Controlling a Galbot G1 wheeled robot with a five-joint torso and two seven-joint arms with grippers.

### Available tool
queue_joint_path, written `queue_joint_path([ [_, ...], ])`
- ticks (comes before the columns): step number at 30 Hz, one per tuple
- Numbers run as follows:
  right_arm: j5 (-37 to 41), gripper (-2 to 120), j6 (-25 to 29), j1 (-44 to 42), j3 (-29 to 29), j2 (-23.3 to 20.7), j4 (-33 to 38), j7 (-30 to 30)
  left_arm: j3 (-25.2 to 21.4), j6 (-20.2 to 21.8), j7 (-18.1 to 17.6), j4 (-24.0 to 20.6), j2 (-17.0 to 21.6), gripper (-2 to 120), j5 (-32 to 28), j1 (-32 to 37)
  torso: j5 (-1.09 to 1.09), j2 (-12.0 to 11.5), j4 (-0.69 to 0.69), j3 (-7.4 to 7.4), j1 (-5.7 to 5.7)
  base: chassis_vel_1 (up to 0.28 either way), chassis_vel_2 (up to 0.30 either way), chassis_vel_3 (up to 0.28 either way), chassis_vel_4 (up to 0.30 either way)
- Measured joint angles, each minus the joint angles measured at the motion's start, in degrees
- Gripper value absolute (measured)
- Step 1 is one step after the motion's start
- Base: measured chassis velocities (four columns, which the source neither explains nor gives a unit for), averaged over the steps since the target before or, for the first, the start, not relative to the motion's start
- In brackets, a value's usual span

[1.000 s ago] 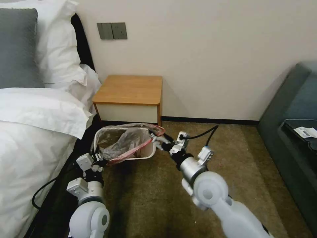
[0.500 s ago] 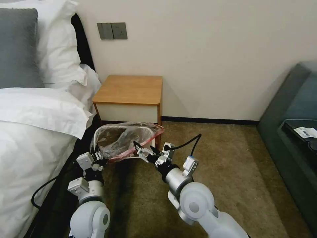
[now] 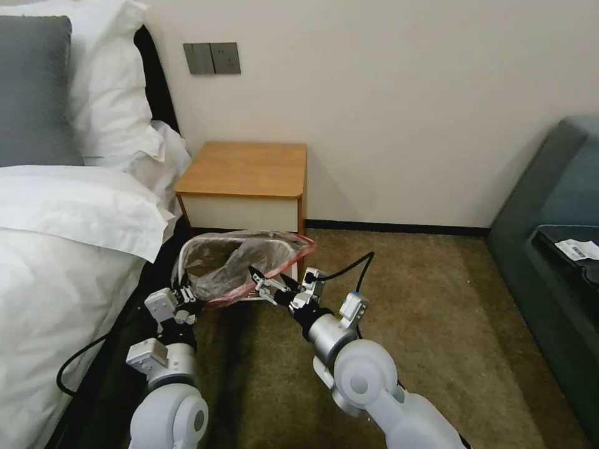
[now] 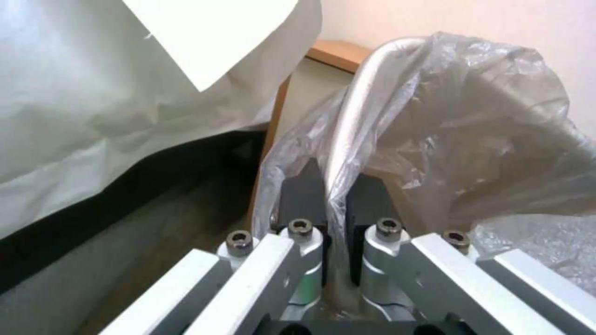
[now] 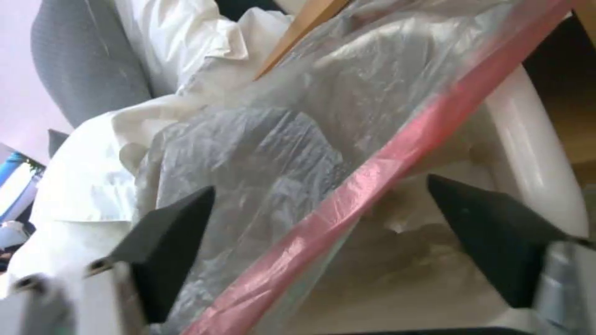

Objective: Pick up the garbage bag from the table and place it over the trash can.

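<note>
Crowding the left is white bed linen, the wooden table behind. Crinkly grey garbage bag drapes the trash can; left gripper pinches bag and rim, right gripper gapes wide, empty, astride the red band.

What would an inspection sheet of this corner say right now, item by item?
Surface: table, top bare.
Job's things: garbage bag draped across trash can; red band slants over the front opening.
Clutter: nothing seen.
Grippers: left gripper shut on the bag at the can's rim; right gripper open, fingers either side of the red band.
Cables: black cable loops off the right wrist.
Surroundings: bed, carpet, dark sofa.
</note>
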Motion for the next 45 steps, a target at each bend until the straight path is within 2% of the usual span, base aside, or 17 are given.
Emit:
queue_joint_path([
  [1,0.0,86,0.0,0.0,0.0,0.0,0.0,0.0,0.0,0.0,0.0,0.0,0.0,3,0.0,0.0,0.0,0.0,0.0,0.0,0.0,0.0,0.0,0.0,0.0],
  [4,-0.63,71,0.27,-0.27,-0.04,0.05,0.08,-0.49,0.01,0.0,0.0,0.0,-0.12,3,-0.01,-0.13,0.0,0.0,0.0,0.0,0.0,0.0,0.0,0.0,0.0],
  [5,-0.63,71,0.27,-0.27,-0.04,0.05,0.08,-0.49,0.01,0.0,0.0,0.0,-0.12,3,-0.01,-0.13,0.0,0.0,0.0,0.0,0.0,0.0,0.0,0.0,0.0],
  [8,-0.91,56,0.41,-0.4,0.15,-0.19,0.35,-0.68,0.16,0.01,-0.01,0.07,-0.2,3,-0.04,-0.35,0.0,0.0,0.0,0.0,0.0,0.0,0.0,0.0,0.0],
  [9,-0.91,56,0.41,-0.4,0.15,-0.19,0.35,-0.68,0.16,0.01,-0.01,0.07,-0.2,3,-0.04,-0.35,0.0,0.0,0.0,0.0,0.0,0.0,0.0,0.0,0.0],
  [12,-1.2,43,0.62,-0.47,0.47,-0.37,0.31,-0.84,0.27,0.04,-0.03,0.07,-0.29,3,-0.1,-0.37,0.0,0.0,0.0,0.0,0.0,0.0,0.0,0.0,0.0],
  [13,-1.2,43,0.62,-0.47,0.47,-0.37,0.31,-0.84,0.27,0.04,-0.03,0.07,-0.29,3,-0.1,-0.37,0.0,0.0,0.0,0.0,0.0,0.0,0.0,0.0,0.0],
  [17,-1.63,25,0.8,-0.45,0.57,-0.29,0.03,-1.18,0.29,0.05,-0.06,-0.09,-0.36,3,-0.15,-0.28,0.0,0.0,0.0,0.0,0.0,0.0,0.0,0.0,0.0],
  [19,-1.73,22,0.84,-0.44,0.59,-0.25,-0.03,-1.26,0.29,0.06,-0.06,-0.11,-0.37,3,-0.16,-0.25,0.0,0.0,0.0,0.0,0.0,0.0,0.0,0.0,0.0],
  [21,-1.99,10,0.95,-0.4,0.59,-0.21,-0.19,-1.41,0.27,0.06,-0.08,-0.11,-0.47,3,-0.17,-0.23,0.0,0.0,0.0,0.0,0.0,0.0,0.0,0.0,0.0],
  [22,-1.99,10,0.95,-0.4,0.59,-0.21,-0.19,-1.41,0.27,0.06,-0.08,-0.11,-0.47,3,-0.17,-0.23,0.0,0.0,0.0,0.0,0.0,0.0,0.0,0.0,0.0],
  [24,-2.15,1,1.03,-0.38,0.6,-0.23,-0.23,-1.51,0.19,0.06,-0.1,-0.11,-0.55,3,-0.17,-0.23,0.0,0.0,0.0,0.0,0.0,0.0,0.0,0.0,0.0],
  [45,-5.68,0,2.13,-5.97,2.37,-2.38,3.51,-3.36,-1.56,0.27,-1.2,0.04,-1.47,3,-2.52,-1.75,0.0,0.0,0.0,0.0,0.0,0.0,0.0,0.0,0.0],
])
